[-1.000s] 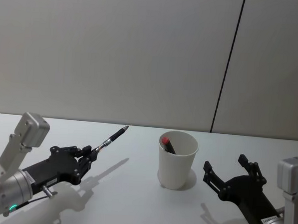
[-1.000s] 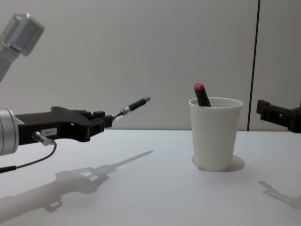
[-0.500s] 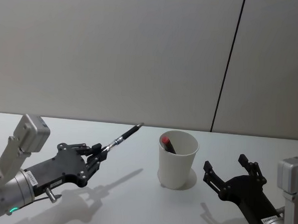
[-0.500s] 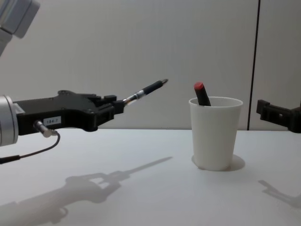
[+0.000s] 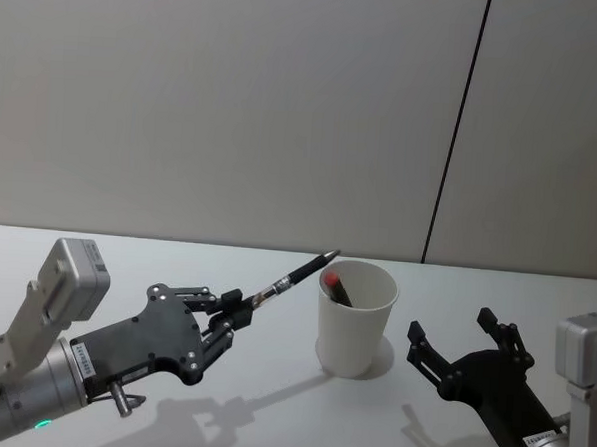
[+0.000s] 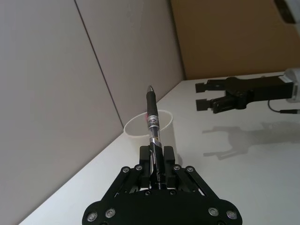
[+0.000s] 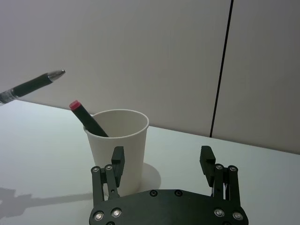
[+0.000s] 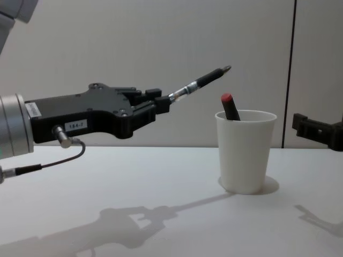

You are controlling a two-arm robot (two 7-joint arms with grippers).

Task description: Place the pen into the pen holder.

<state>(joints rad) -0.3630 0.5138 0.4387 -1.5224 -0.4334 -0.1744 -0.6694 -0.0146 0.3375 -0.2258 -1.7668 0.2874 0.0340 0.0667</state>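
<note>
White paper forms the pen holder point(image 5: 354, 322) — a tapered cup with a rolled rim, upright on your smooth white table point(image 5: 126, 265). A dark, red-capped marker point(image 5: 335, 288) leans inside it. Your left gripper point(image 5: 234, 309), raised left of the cup, is clenched on the pen point(image 5: 294, 278) — slim, clear-barrelled, black-gripped — tilted up, tip above the cup's left rim. Your right gripper point(image 5: 453, 332) sits just right of the cup, fingers spread wide.

Matt paper pen holder point(image 5: 355, 332)
</note>
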